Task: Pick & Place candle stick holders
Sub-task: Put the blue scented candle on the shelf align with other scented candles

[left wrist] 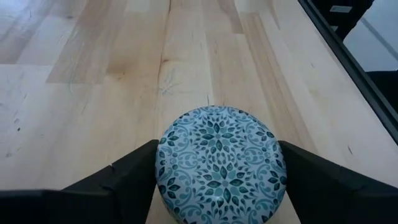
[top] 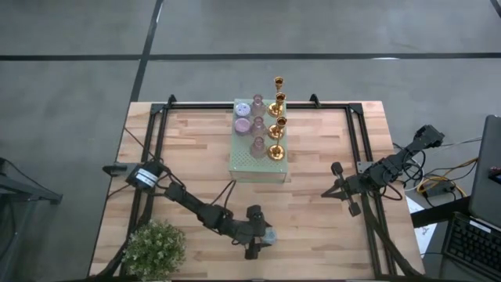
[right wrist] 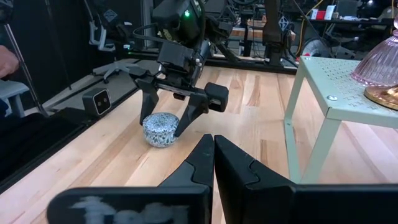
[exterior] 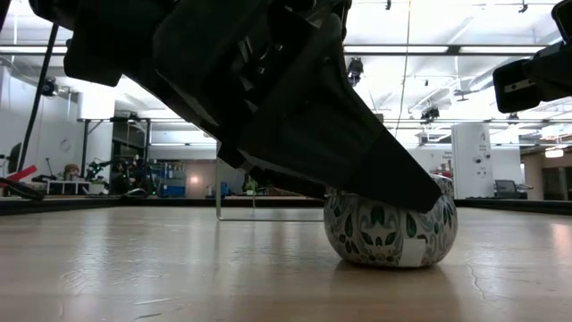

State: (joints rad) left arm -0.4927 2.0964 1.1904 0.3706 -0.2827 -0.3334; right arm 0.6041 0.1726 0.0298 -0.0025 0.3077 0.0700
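A squat round holder with a blue-green leaf pattern (left wrist: 219, 163) stands on its base on the table near the front edge, and also shows in the high view (top: 270, 233). My left gripper (top: 261, 233) is closed around it. Several gold stemmed holders (top: 277, 117) and pastel squat holders (top: 250, 124) stand on the pale green perforated block (top: 258, 160) at the far middle. My right gripper (right wrist: 213, 148) is shut and empty above the table's right part, also seen in the high view (top: 327, 192). My left gripper pinches the patterned holder's round side wall (left wrist: 163, 168) between its two fingers (left wrist: 134, 171), one on each side. The fingers slant down at it from the table's left. The holder sits upright with its base on the table (exterior: 389, 259).
A leafy potted plant (top: 154, 247) stands at the front left corner. The green block stands on thin legs (right wrist: 292, 140). Bare wood lies between the block and the front edge. Black frame rails (top: 160, 133) run along the table's sides.
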